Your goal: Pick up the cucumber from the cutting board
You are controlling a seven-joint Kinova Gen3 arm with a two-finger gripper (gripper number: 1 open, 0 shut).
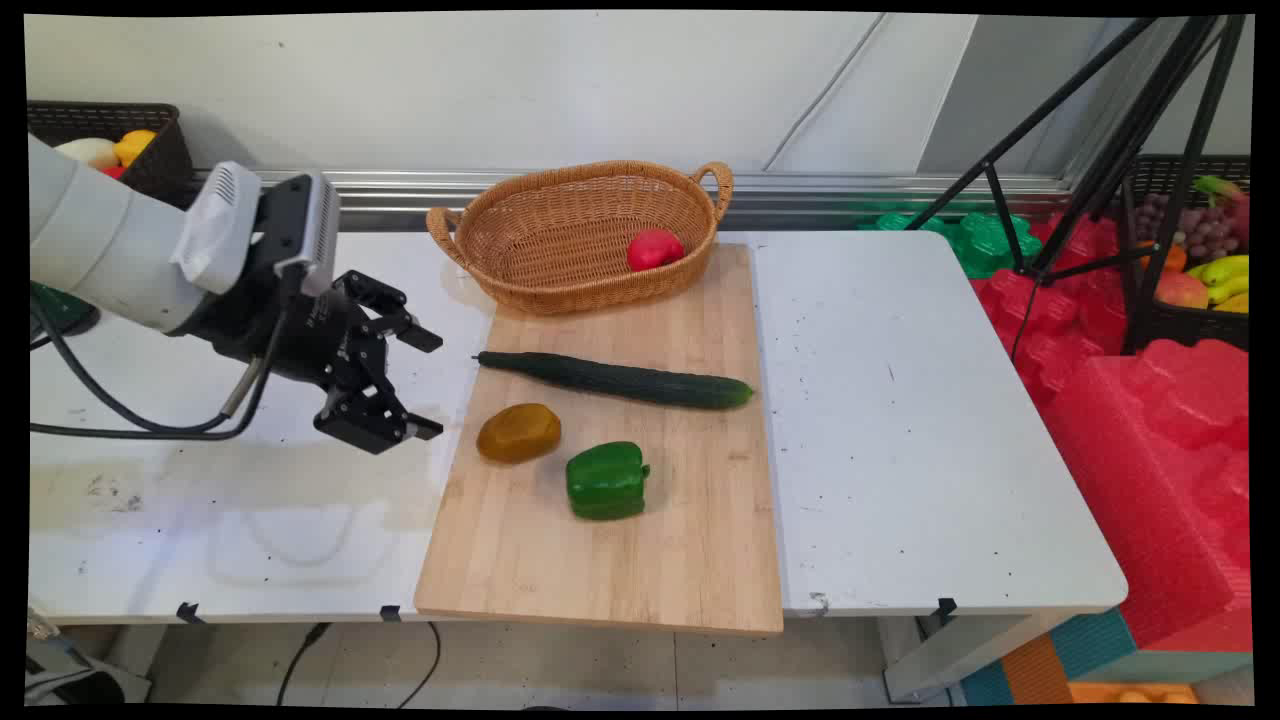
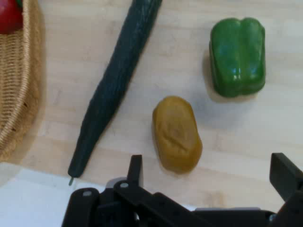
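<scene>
White surface [image 1: 900, 420] carries a wooden cutting board [image 1: 620, 540] with wicker basket [image 1: 560, 240], cucumber [image 1: 620, 380], green bell pepper [image 1: 606, 481] and brown potato [image 1: 518, 433]. Gripper [image 1: 428, 384] fingers [image 1: 425, 427] spread wide, empty, just left of the potato.

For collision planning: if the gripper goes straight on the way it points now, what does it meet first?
Most likely the brown potato, lying ahead of the open gripper's fingers on the cutting board; depth is uncertain.

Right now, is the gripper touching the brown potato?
Apart. Hand view shows bare board between the open gripper fingertips and the potato; main view shows the gripper left of the potato with a gap.
</scene>
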